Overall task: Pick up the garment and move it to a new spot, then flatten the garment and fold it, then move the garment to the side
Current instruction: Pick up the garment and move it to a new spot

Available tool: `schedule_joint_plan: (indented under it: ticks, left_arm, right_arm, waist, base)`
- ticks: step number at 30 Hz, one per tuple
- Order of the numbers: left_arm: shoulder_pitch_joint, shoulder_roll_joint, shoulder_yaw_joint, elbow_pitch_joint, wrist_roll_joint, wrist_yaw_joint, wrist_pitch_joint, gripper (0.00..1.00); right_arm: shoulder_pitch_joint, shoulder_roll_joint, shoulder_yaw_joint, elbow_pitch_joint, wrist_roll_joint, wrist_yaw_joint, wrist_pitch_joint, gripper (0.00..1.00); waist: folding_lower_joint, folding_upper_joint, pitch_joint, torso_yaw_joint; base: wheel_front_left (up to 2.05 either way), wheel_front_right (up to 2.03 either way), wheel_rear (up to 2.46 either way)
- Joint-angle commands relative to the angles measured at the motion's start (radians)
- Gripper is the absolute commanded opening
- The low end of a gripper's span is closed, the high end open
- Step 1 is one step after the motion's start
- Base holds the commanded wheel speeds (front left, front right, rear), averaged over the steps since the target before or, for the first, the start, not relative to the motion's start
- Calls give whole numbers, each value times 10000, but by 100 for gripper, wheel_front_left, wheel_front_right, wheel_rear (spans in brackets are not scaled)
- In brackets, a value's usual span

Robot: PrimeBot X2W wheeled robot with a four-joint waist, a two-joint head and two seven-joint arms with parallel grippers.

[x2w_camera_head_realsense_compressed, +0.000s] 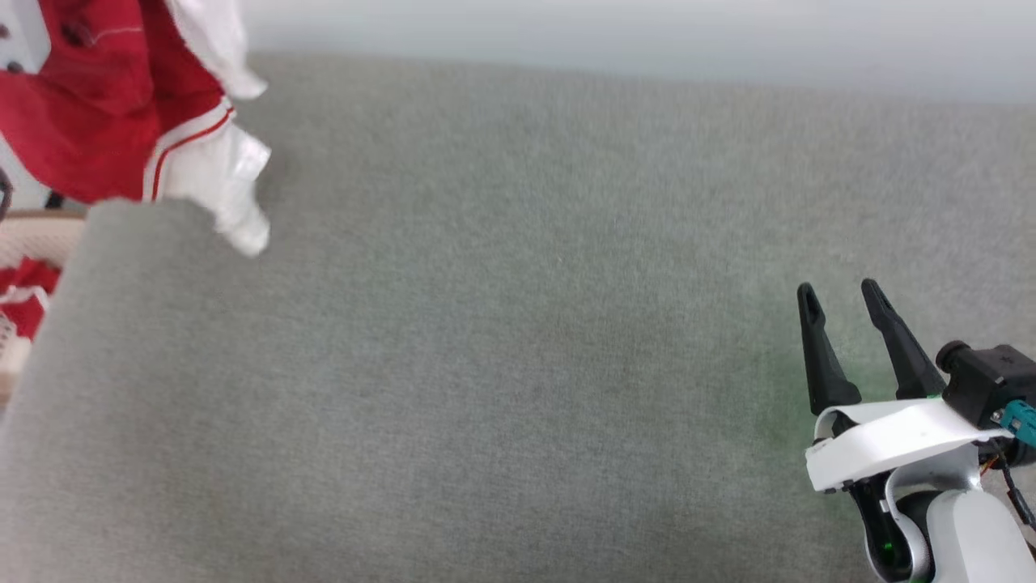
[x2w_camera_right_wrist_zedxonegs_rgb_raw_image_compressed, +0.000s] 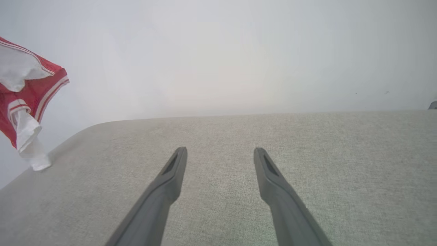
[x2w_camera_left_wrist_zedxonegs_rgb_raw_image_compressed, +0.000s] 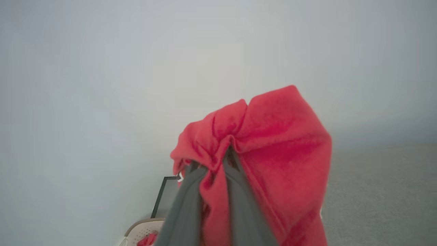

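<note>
The garment (x2w_camera_head_realsense_compressed: pixel 105 105), red with white sleeves and striped trim, hangs in the air over the table's far left corner, a white sleeve tip just reaching the grey cloth. In the left wrist view my left gripper (x2w_camera_left_wrist_zedxonegs_rgb_raw_image_compressed: pixel 213 164) is shut on a bunched red fold of the garment (x2w_camera_left_wrist_zedxonegs_rgb_raw_image_compressed: pixel 273 136), which drapes over the fingers. The right wrist view has the garment (x2w_camera_right_wrist_zedxonegs_rgb_raw_image_compressed: pixel 24 99) dangling at its left edge. My right gripper (x2w_camera_head_realsense_compressed: pixel 842 295) stands open at the table's near right, nothing between its fingers (x2w_camera_right_wrist_zedxonegs_rgb_raw_image_compressed: pixel 170 174).
The table (x2w_camera_head_realsense_compressed: pixel 486 364) is covered in grey fabric. Off its left edge stands a pale perforated basket (x2w_camera_head_realsense_compressed: pixel 32 243) with more red cloth in it; the basket (x2w_camera_left_wrist_zedxonegs_rgb_raw_image_compressed: pixel 146 229) appears again below the left gripper. A pale wall runs behind.
</note>
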Motion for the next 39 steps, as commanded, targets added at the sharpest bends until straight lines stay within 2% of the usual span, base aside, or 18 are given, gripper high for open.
schedule_joint_plan:
  ticks: [1,9,19,30,39]
  left_arm:
    - [-56,63,-32,-179,-66,-62,53,0]
    - [512,229,-299,-2220,-339,29,1063,0]
    - [1724,241,-401,-4966,-1018,588,2631,0]
    - [2864,-375,-1205,-7397,-1259,1246,3770,0]
    - [4075,-1254,-2625,-7803,-1149,1460,4072,0]
  right_arm:
    - [177,23,-31,23,66,-10,-66,100]
    - [664,84,-418,139,77,-10,-179,100]
    - [1041,87,-1230,-67,-258,-10,-155,100]
    - [1279,66,-2069,-234,-599,-10,-162,100]
    - [1393,118,-2157,-116,-360,-10,-349,100]
  waist:
    - [0,-1,-967,168]
    - [0,-1,-1830,-217]
    - [0,-1,-2231,-1273]
    - [0,-1,-2079,-2750]
    - [0,-1,-1504,-3675]
  base:
    - [0,0,0]
    - [0,0,0]
    - [0,0,0]
    - [0,0,0]
    - [0,0,0]
